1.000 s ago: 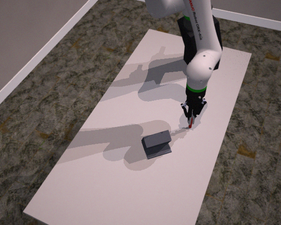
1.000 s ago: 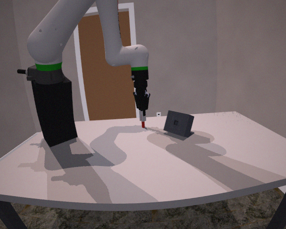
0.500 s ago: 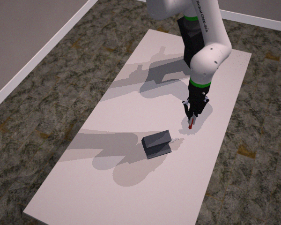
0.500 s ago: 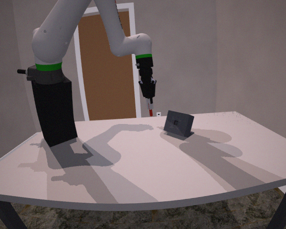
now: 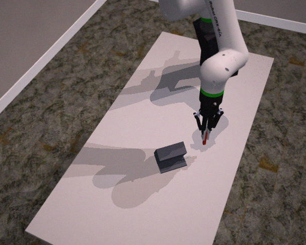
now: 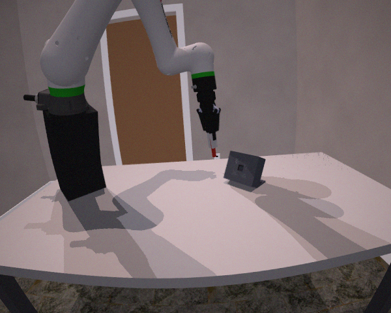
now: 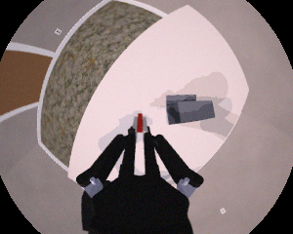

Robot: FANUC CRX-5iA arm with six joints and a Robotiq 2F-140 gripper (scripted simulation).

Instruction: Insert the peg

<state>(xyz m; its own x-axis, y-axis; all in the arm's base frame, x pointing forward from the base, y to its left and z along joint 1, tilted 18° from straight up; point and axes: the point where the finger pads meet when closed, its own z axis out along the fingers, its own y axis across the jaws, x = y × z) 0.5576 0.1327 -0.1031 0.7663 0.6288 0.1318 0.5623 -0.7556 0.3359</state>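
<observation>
Hanging nearly upright from your gripper (image 5: pixel 205 135), the red peg (image 5: pixel 204 139) sat clear of the worktop (image 5: pixel 137 211), just beside the dark sloped panel (image 5: pixel 171 157), probably so its lower end stayed free to be tilted toward the square hole (image 6: pixel 240 167) in the panel's slanted face. You had the jaws pinched almost fully together, clamped on the peg's upper part, touching nothing else. The hole stood unfilled, so insertion was not yet begun.
</observation>
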